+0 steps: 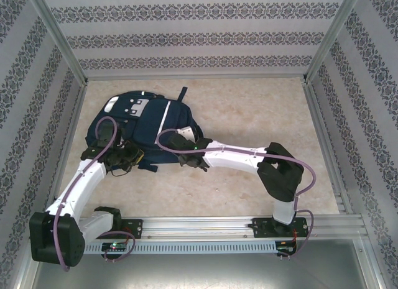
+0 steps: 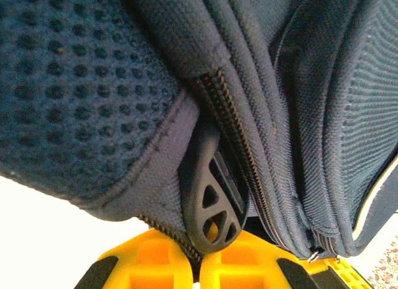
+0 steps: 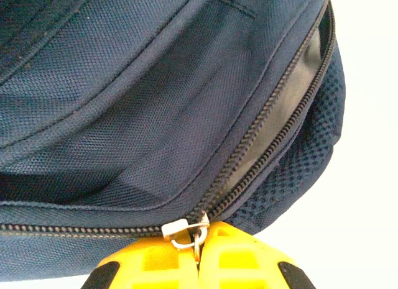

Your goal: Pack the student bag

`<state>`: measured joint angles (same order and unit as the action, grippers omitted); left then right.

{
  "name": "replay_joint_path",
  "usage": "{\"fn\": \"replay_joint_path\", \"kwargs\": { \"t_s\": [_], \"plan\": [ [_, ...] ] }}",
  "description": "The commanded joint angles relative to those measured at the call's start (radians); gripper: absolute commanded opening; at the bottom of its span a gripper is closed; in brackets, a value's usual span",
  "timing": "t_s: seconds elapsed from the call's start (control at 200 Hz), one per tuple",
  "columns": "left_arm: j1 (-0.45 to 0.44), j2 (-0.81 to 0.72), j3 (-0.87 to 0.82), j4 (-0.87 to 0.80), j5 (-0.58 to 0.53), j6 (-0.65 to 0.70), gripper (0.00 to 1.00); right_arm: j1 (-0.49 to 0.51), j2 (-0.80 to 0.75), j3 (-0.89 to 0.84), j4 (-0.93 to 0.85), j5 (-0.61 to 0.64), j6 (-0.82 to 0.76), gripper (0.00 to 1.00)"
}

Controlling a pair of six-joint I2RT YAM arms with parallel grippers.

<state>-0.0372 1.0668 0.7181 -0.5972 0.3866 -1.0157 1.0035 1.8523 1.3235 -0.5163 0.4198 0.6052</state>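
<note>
The soft, limp student bag (image 1: 140, 124) should handle best by its seams: left fingers (image 2: 152, 264) pinch the zip edge (image 2: 171, 234), right fingers (image 3: 149, 264) clamp the zip pull (image 3: 186, 229).

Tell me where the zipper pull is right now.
In the right wrist view the zipper pull sits at bottom centre, pinched by the right gripper, on the near right edge of the student bag.

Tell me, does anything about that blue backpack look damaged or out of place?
Nothing looks damaged. The student bag lies flat on the table, its zipper gaping partway open. The right gripper pinches the zipper pull; the left gripper clamps the bag's edge.
</note>
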Motion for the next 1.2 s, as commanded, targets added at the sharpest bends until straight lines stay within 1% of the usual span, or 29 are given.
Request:
{"fn": "replay_joint_path", "kwargs": {
  "t_s": [0.0,0.12,0.19,0.255,0.325,0.39,0.49,0.525,0.585,0.704,0.799,0.899,0.994,1.044,1.129,1.194],
  "plan": [
    [0.131,0.034,0.072,-0.053,-0.162,0.149,0.00,-0.092,-0.032,-0.033,-0.176,0.127,-0.050,0.00],
    [0.221,0.140,0.114,-0.015,-0.126,0.220,0.00,-0.091,-0.040,-0.016,-0.156,0.041,-0.077,0.00],
    [0.259,0.199,0.145,-0.007,-0.111,0.251,0.00,-0.085,-0.045,-0.006,-0.140,-0.017,-0.083,0.00],
    [0.276,0.230,0.165,0.008,-0.070,0.267,0.00,-0.068,-0.051,0.001,-0.122,-0.065,-0.088,0.00],
    [0.277,0.237,0.186,-0.008,-0.065,0.268,0.00,-0.055,-0.054,0.021,-0.119,-0.138,-0.094,0.00],
    [0.276,0.214,0.183,-0.012,-0.039,0.254,0.14,-0.043,-0.064,0.031,-0.103,-0.220,-0.094,0.00],
    [0.274,0.138,0.156,-0.036,0.012,0.198,0.32,-0.025,-0.068,0.057,-0.120,-0.305,-0.086,0.00],
    [0.268,0.102,0.144,-0.061,0.017,0.176,0.36,-0.019,-0.069,0.066,-0.130,-0.325,-0.082,0.00],
    [0.253,0.033,0.116,-0.089,0.035,0.134,0.37,-0.013,-0.071,0.078,-0.140,-0.363,-0.068,0.00],
    [0.183,-0.094,0.031,-0.093,0.082,0.014,0.40,-0.010,-0.071,0.084,-0.139,-0.459,-0.039,0.00],
    [0.083,-0.130,-0.036,-0.043,0.114,-0.112,0.39,-0.005,-0.069,0.092,-0.139,-0.508,-0.032,0.00],
    [-0.075,-0.175,-0.073,0.034,0.057,-0.251,0.39,0.001,-0.071,0.104,-0.148,-0.546,-0.033,0.00],
    [-0.203,-0.194,-0.070,0.049,-0.024,-0.333,0.40,0.009,-0.070,0.126,-0.171,-0.549,-0.053,0.00],
    [-0.243,-0.193,-0.080,0.061,-0.044,-0.368,0.44,0.009,-0.065,0.132,-0.179,-0.547,-0.057,0.00],
    [-0.296,-0.177,-0.115,0.132,-0.071,-0.421,0.49,0.009,-0.057,0.139,-0.182,-0.560,-0.060,0.00],
    [-0.317,-0.143,-0.138,0.199,-0.080,-0.447,0.51,0.014,-0.056,0.144,-0.183,-0.565,-0.060,0.00]
  ]
}}
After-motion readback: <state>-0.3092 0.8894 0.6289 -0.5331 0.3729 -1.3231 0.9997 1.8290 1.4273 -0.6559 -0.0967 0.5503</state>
